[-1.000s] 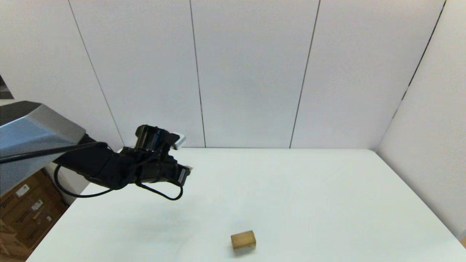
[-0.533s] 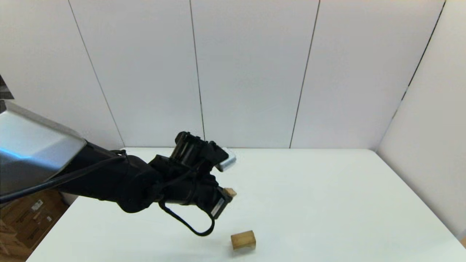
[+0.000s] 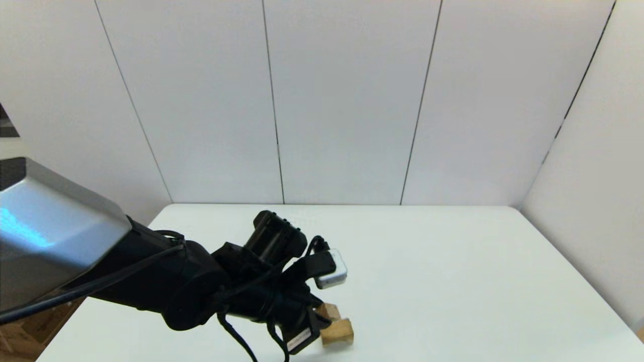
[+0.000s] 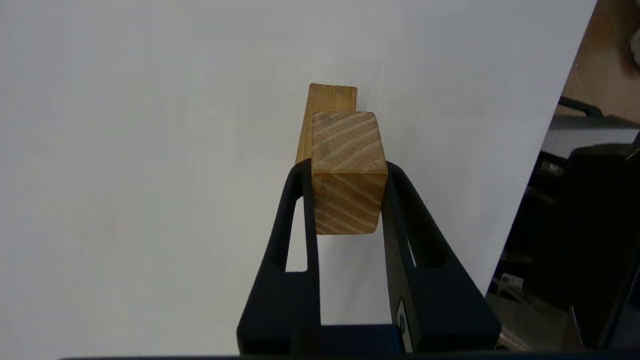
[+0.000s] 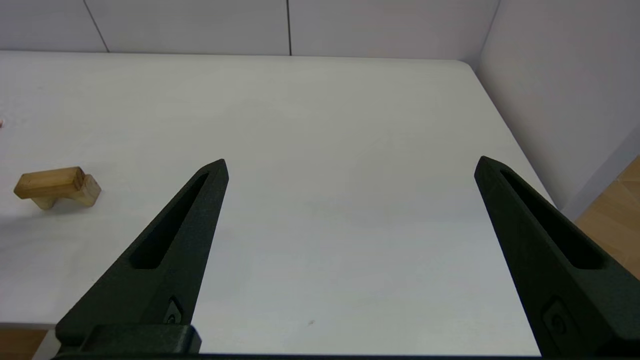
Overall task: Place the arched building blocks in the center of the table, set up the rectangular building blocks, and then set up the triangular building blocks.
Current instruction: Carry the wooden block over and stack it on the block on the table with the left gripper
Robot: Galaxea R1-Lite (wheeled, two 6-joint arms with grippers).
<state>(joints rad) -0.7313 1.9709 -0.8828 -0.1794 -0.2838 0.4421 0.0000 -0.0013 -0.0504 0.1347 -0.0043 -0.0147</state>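
The arched building block (image 3: 338, 332) stands on the white table (image 3: 453, 261) near its front edge, hollow side down, and also shows in the right wrist view (image 5: 55, 186). My left gripper (image 3: 322, 315) hangs just left of and above it, shut on the rectangular building block (image 4: 348, 172), a square-cut brown wooden piece held between both fingers. The left wrist view shows the arched block (image 4: 327, 107) directly beyond the held piece. My right gripper (image 5: 352, 161) is open and empty over the table's right part, out of the head view. The triangular building block is out of view.
White wall panels (image 3: 347, 100) close the table's back and right side. The left arm's silver shell (image 3: 50, 236) fills the left of the head view. Dark equipment (image 4: 590, 200) lies past the table edge in the left wrist view.
My left arm has swung from the table's back left to the right and down toward the front, carrying its block to just beside the arched block. The arched block has stayed put.
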